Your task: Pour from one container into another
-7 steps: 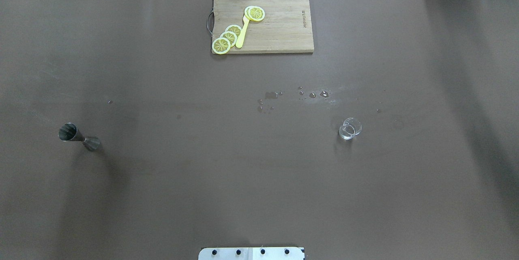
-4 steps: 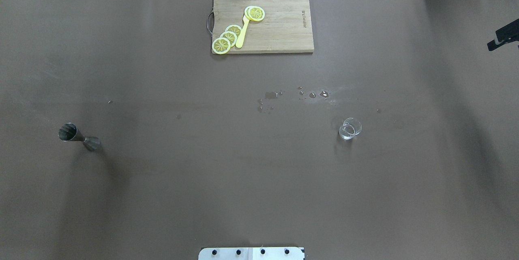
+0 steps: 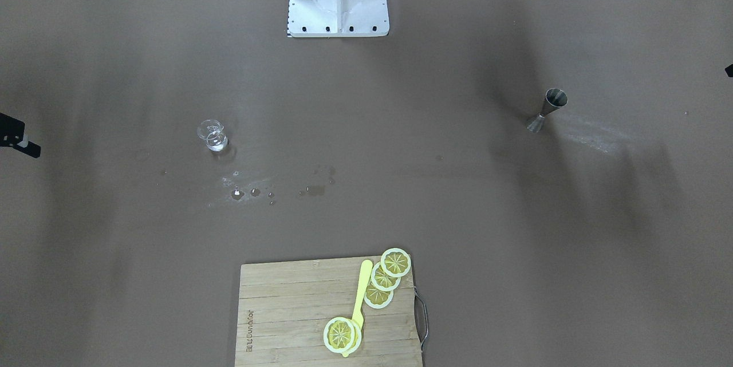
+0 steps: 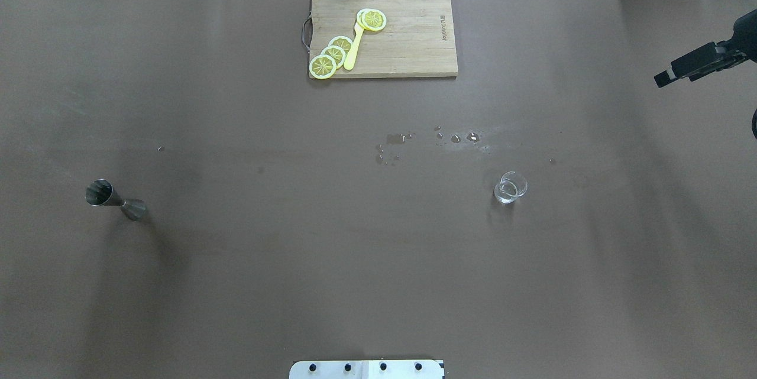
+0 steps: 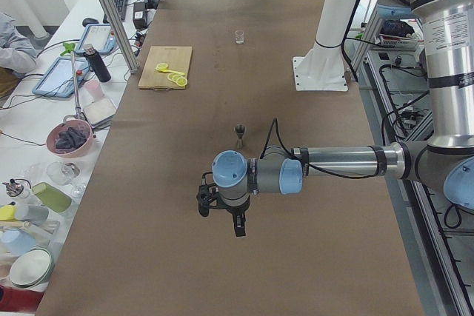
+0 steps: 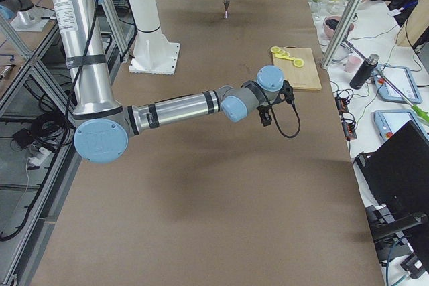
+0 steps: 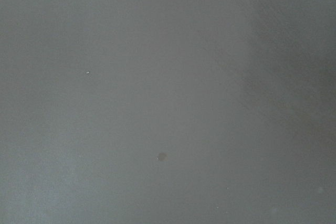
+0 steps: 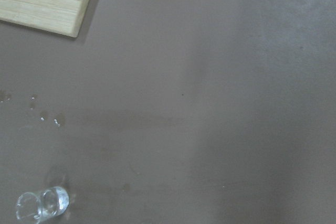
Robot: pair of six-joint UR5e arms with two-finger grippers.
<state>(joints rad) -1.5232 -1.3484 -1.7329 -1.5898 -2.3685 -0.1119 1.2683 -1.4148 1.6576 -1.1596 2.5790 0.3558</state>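
Advancing farther in from the overhead view's right edge, the right gripper [image 4: 665, 77] hangs over the table [image 4: 378, 272], arm outstretched, well apart from the upright glass beaker [image 4: 510, 187]. The steel jigger [image 4: 115, 200] stands far left. The left gripper [image 5: 221, 218] hovers beside it. Finger spacing cannot be told for either gripper.

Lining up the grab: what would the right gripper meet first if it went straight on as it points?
Likely bare table, by its wrist view: the right gripper points down at it, with the glass beaker off to the side. Depth unclear.
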